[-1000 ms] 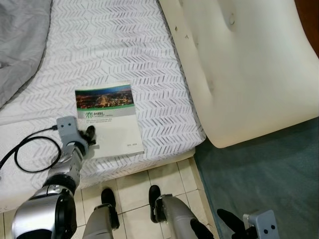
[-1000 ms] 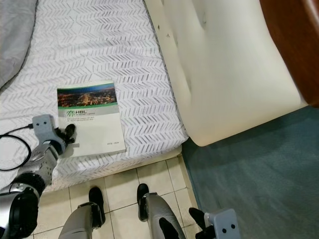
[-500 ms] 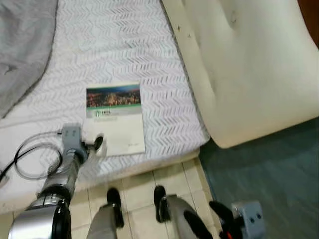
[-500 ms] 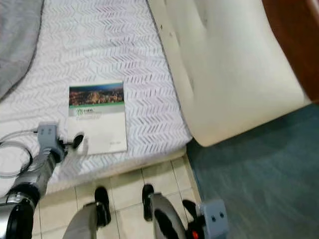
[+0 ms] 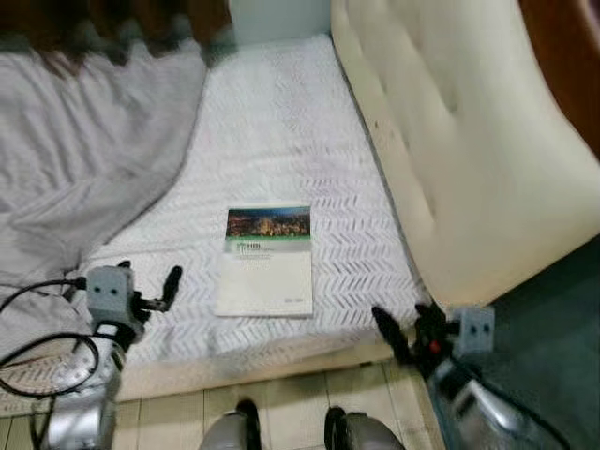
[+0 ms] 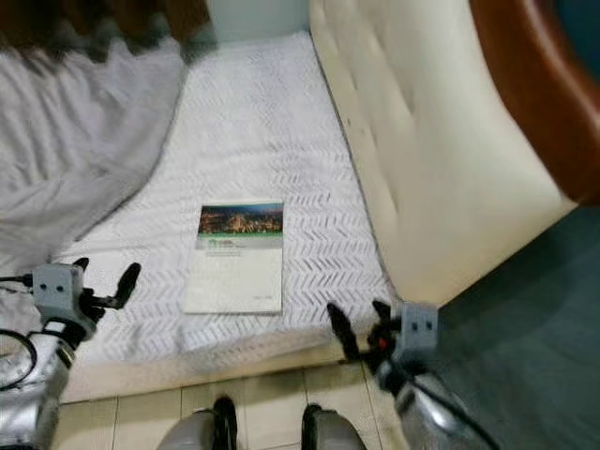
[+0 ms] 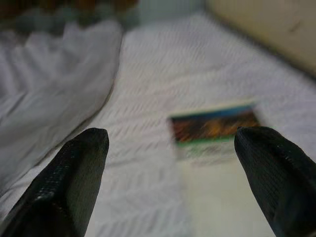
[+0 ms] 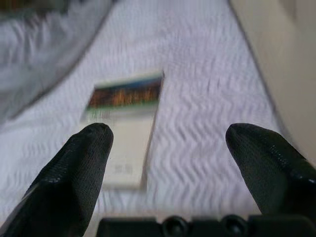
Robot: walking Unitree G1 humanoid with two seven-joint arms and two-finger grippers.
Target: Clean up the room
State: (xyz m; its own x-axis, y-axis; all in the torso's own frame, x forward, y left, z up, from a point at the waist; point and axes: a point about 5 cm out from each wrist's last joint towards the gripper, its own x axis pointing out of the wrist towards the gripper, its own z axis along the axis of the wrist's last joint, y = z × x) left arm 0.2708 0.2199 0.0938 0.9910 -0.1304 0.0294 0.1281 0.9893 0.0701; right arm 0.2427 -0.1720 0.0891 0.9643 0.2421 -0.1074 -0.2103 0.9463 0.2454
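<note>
Booklet (image 5: 266,260) is lying flat on the white patterned mattress (image 5: 281,141), near the front edge, pretty much between the two claws. Left gripper (image 5: 150,291) hangs just off its left side with fingers spread, holding nothing. Right gripper (image 5: 405,328) sits past the mattress corner on the right, also spread wide and empty. Cream padded headboard (image 5: 469,159) runs close along the right, and a crumpled grey blanket (image 5: 84,169) fills the left, so the bare strip is the sheet around the booklet. Black cable (image 5: 42,352) loops by the left arm. Everything's a bit blurry; cover text is unreadable.
</note>
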